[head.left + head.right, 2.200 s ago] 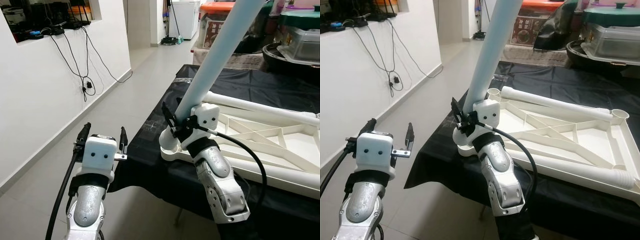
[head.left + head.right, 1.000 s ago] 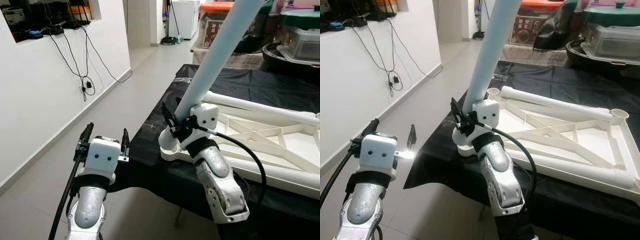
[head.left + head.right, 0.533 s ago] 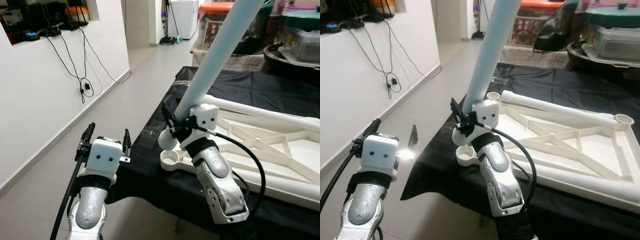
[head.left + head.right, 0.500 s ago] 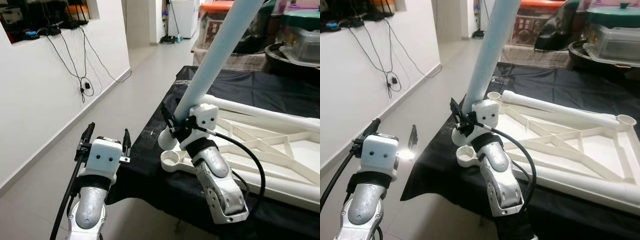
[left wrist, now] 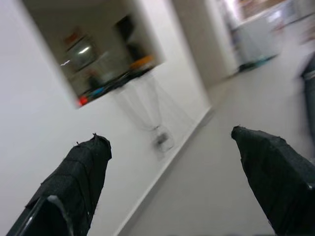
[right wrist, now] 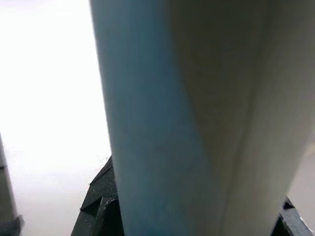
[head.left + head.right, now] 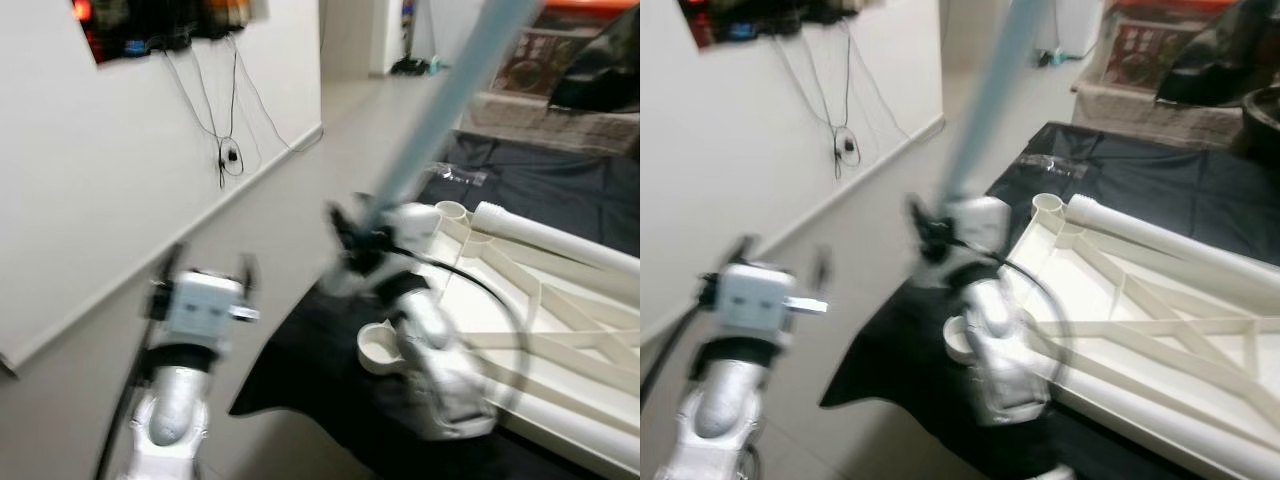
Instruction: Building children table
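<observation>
**Left eye view: right gripper holding the blue table leg near the tabletop corner**

Left eye view is pretty smeared, but the main stuff reads fine. The pale blue leg (image 7: 440, 110) is a long tube tilted up and away toward the top of the frame, and its lower end sits in the right gripper (image 7: 352, 232), whose black fingers are closed around it. In the right wrist view the leg (image 6: 197, 118) takes up most of the frame, with one black finger (image 6: 101, 206) poking out beside it.

Just below and beside that gripper is the white tabletop (image 7: 560, 330), lying upside down so you see its ribs and cross braces. The round corner socket (image 7: 380, 345) nearest the robot is open, and the leg's end is above it, not in it. Another white leg (image 7: 550, 235) lies along the far edge of the tabletop. All of that rests on a black cloth (image 7: 540, 185) covering the surface underneath.

The left gripper (image 7: 205, 275) is off to the side over the pale floor (image 7: 290, 220), well apart from the tabletop, fingers spread wide with nothing between them. The left wrist view shows both of its fingers (image 5: 78, 177) far apart, pointed at a white wall (image 5: 29, 123) with some cables hanging down.
</observation>
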`<state>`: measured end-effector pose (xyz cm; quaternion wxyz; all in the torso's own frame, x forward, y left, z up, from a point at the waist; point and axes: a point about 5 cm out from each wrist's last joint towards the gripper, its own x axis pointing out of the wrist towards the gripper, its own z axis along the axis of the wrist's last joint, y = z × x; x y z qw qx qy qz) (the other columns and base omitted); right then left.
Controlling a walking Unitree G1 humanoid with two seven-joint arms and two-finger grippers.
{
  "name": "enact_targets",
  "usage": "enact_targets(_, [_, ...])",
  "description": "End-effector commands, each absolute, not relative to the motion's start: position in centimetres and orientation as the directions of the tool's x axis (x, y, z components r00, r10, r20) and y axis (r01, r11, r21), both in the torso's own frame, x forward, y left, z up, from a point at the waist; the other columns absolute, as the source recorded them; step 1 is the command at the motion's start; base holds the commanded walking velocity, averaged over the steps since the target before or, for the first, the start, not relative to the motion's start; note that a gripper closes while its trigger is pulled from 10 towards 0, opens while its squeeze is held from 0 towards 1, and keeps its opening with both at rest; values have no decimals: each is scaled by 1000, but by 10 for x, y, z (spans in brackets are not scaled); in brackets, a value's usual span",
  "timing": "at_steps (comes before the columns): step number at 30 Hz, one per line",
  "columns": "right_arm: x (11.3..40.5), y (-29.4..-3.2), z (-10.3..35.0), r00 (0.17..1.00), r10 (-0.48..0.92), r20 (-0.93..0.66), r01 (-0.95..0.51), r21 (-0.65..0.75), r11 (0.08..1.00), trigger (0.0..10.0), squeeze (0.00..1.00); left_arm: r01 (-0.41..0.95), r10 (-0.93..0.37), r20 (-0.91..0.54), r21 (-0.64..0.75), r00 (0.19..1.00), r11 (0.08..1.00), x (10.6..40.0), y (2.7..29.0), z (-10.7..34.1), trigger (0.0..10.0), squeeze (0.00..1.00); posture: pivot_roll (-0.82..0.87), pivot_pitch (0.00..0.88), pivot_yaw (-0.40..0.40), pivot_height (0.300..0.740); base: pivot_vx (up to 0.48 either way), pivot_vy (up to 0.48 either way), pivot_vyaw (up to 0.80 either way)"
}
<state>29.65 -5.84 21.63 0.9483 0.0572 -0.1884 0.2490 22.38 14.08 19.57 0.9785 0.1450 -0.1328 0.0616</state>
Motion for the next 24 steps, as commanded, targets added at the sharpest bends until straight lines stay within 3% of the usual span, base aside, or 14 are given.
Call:
enact_targets(1, [299,-72,215,829,406,385,-447,18,894,10000,0,-133,57,282,260,958,956,223,135,197,10000,0,5,0,13,740,0,0,0])
enact_targets(15, [310,-73,218,807,451,381,-492,12,871,10000,0,-117,47,279,239,959,964,223,133,198,10000,0,9,0,12,740,0,0,0])
enact_targets(24, [361,-88,234,690,670,274,-693,-20,721,10000,0,-20,-21,245,163,969,986,212,123,197,10000,0,33,0,7,740,0,0,0])
